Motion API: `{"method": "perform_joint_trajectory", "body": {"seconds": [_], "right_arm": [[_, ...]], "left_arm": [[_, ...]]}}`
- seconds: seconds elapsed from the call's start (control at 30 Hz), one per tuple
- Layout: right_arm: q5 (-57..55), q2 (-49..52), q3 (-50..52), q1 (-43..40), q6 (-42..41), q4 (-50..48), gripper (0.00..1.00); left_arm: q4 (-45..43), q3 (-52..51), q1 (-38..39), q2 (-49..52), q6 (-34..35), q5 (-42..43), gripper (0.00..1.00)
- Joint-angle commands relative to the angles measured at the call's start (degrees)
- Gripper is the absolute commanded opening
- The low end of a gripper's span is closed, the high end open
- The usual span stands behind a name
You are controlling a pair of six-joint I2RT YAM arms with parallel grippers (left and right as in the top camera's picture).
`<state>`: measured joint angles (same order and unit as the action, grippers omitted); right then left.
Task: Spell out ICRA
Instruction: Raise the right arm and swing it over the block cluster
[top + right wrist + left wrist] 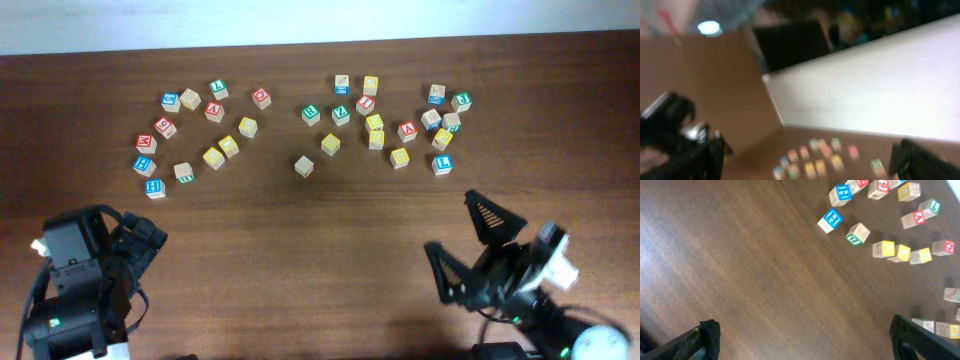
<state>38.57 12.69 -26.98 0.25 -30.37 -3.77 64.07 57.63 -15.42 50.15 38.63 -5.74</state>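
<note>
The left hand [140, 236] is hovering spread and empty, left of the lone cube [304, 166]. The alphabet cubes [229, 146] are lying scattered on both sides of that cube (none lined up), so all of ICRA is waiting; many of their letters are readable. The right hand [458, 228] is hovering spread, empty, right of it.

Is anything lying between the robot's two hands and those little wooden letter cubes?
Nothing visible. Only bare dark brown wooden table lies between the open left hand, the open right hand and the small pale wooden letter cubes. The cubes sit crowded together, though, so neighbours may hem in a wanted letter.
</note>
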Motion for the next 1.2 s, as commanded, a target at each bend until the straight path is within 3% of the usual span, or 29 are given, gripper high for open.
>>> {"method": "perform_joint_trajectory", "body": {"seconds": [0.0,0.13,0.23,0.33,0.4,0.5,0.53,0.6,0.7,0.87,0.97,1.03,1.17], "right_arm": [[-0.87,16.0,-19.02,-0.26,16.81,13.6,0.98],[-0.81,43.45,-50.31,0.55,28.26,41.46,0.98],[-6.16,61.79,-71.69,5.42,30.69,56.43,0.98],[-12.35,76.35,-87.91,10.43,32.11,65.92,0.98],[-10.05,85.77,-97.04,12.17,31.76,67.91,0.98],[-0.57,92.35,-98.92,12.68,29.18,66.82,0.98],[-0.48,94.51,-98.92,13.44,26.05,67.01,0.91],[-1.4,102.49,-98.92,17.03,22.77,73.64,0.43],[-6.19,110.88,-98.92,21.35,21.44,78.23,0.05],[-21.59,121.96,-98.9,26.88,10.73,80.04,0.04],[-22.21,124.8,-98.16,28.87,8.68,80.11,0.04],[-28.46,126.2,-97.04,29.79,4.31,78.86,0.04],[-24.74,127.97,-96.24,30.16,4.33,72.83,0.04]], "left_arm": [[0.31,-0.07,-0.28,-0.35,0.57,0.39,0.99],[0.33,-0.07,-0.28,-0.35,0.57,0.39,0.99],[0.33,-0.07,-0.28,-0.35,0.57,0.39,0.99],[0.31,-0.07,-0.28,-0.33,0.57,0.39,0.99],[0.31,-0.07,-0.28,-0.35,0.57,0.42,0.99],[0.33,-0.07,-0.28,-0.35,0.57,0.39,0.99],[0.33,-0.07,-0.28,-0.33,0.57,0.39,0.99],[0.31,-0.07,-0.28,-0.35,0.57,0.39,0.99],[0.31,-0.07,-0.28,-0.35,0.57,0.39,0.99],[0.31,-0.07,-0.28,-0.35,0.57,0.39,0.99],[0.33,-0.07,-0.28,-0.35,0.55,0.39,0.99],[0.33,-0.07,-0.28,-0.35,0.57,0.39,0.99],[0.31,-0.07,-0.28,-0.35,0.55,0.39,0.99]]}}
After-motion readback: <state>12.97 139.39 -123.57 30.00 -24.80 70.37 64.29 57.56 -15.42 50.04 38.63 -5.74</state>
